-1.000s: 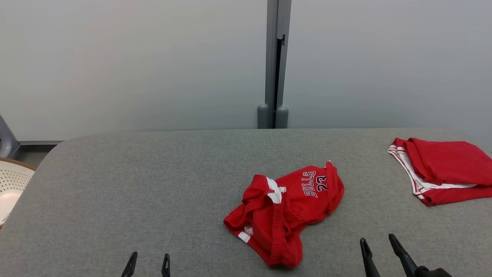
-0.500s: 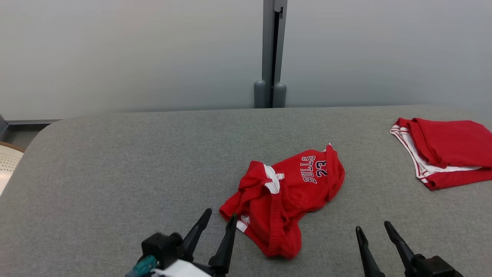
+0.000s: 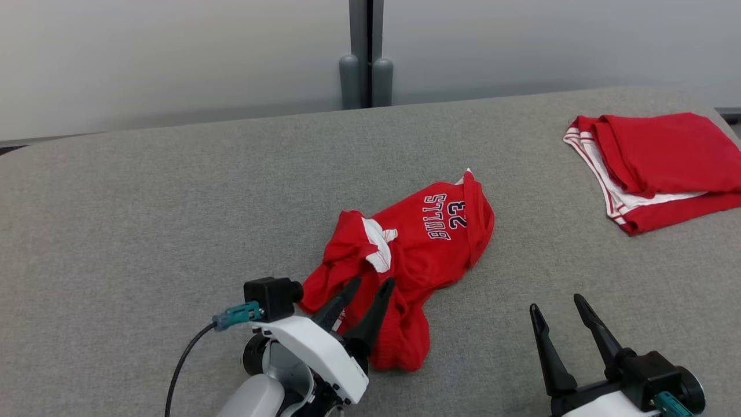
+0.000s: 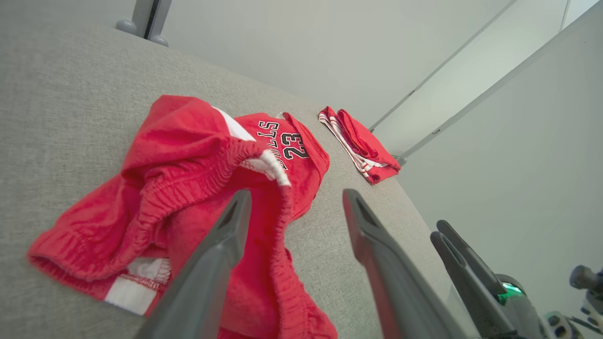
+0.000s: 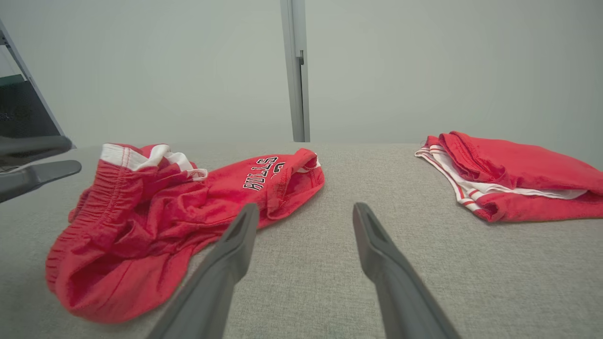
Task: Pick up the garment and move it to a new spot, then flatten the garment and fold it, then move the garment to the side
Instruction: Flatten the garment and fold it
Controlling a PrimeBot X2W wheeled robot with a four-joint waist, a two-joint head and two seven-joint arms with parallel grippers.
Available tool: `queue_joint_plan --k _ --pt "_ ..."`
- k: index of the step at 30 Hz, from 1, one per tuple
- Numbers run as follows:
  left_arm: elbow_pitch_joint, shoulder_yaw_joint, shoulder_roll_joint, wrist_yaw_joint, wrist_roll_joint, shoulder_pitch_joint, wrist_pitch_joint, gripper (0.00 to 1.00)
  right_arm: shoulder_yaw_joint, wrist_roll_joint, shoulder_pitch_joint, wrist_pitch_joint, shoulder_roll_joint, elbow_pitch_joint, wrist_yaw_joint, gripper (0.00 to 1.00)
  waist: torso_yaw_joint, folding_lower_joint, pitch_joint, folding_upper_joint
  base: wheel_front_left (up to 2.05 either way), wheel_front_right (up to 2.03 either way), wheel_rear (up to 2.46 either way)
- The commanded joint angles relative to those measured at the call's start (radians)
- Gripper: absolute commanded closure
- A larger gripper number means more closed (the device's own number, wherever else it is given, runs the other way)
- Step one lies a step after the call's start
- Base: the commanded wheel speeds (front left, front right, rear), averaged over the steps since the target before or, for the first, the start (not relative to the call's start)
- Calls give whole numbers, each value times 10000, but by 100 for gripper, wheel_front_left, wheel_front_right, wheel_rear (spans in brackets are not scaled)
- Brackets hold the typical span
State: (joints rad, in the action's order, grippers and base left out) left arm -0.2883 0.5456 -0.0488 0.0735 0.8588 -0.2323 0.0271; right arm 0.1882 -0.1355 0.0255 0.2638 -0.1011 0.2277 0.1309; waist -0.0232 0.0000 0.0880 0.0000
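I am looking down at the grey tabletop (image 3: 145, 220). Toward the left of the near edge, my left gripper (image 3: 372, 281) is reaching in, its white forearm trailing a dark cable. Its two dark fingers are standing apart with nothing clamped between them, and they are pointing over the near left end of the garment (image 3: 431, 243). In the left wrist view one finger is lying over the red cloth and the other over bare grey fabric; I cannot tell whether either is touching the cloth.

The garment, a pair of red shorts, is lying crumpled around the middle of the tabletop, somewhat nearer the near edge than the far one. Its gathered waistband is bunching up at the near end, white trim is showing in the folds, and the "BULLS 23" print is facing up at the far right end.

To the right, close to the near edge, my right gripper (image 3: 556, 303) is hovering over bare tabletop, fingers spread and holding nothing, well apart from the shorts.

Near the far right corner a folded red garment (image 3: 654, 156) with white striped trim is resting flat.
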Motion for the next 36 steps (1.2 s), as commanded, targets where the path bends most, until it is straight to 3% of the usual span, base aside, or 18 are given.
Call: queue_joint_plan --k 1,10,11,12,13,14,19,24,30,34,36 --pt "-37 -26 -39 -14 76 -240 40 0 -16 14 -140 8 9 -49 -5 0 -252 0 330 0 0 0 0" --pt "-503 -273 -175 38 196 -893 34 0 -18 -10 -475 8 147 -164 -5 0 -645 0 724 0 0 0 0" --pt "-487 -328 -187 63 175 -951 -95 18 -31 -26 -472 8 164 -180 -5 0 -679 0 730 0 0 0 0" --pt "-478 -325 -210 89 110 -972 -173 62 -40 -36 -463 8 172 -194 -5 0 -706 0 732 0 0 0 0" --pt "-387 -311 -224 152 47 -991 -334 93 -30 -36 -456 8 181 -196 -5 0 -743 0 730 0 0 0 0" --pt "-317 -355 -230 172 40 -1000 -500 100 -37 -51 -445 8 192 -193 -5 0 -778 0 723 0 0 0 0" --pt "157 -232 -378 357 34 -1063 -751 100 -88 -92 -345 8 245 -88 -5 0 -957 0 585 0 0 0 0" --pt "767 236 -236 500 250 -2364 -157 100 25 -169 -576 8 355 -43 -5 0 -1651 0 343 0 0 0 0" --pt "1801 882 -52 531 1760 -4437 139 100 -188 -201 -506 8 423 -113 -5 0 -2376 0 206 0 0 0 0" --pt "2284 1211 -67 98 2269 -4670 28 100 -551 -125 -386 8 439 -378 -5 0 -2420 0 337 0 0 0 0" --pt "2439 1409 -541 -54 2043 -4133 171 100 -707 -151 -320 8 436 -508 -5 0 -2316 0 498 0 0 0 0"
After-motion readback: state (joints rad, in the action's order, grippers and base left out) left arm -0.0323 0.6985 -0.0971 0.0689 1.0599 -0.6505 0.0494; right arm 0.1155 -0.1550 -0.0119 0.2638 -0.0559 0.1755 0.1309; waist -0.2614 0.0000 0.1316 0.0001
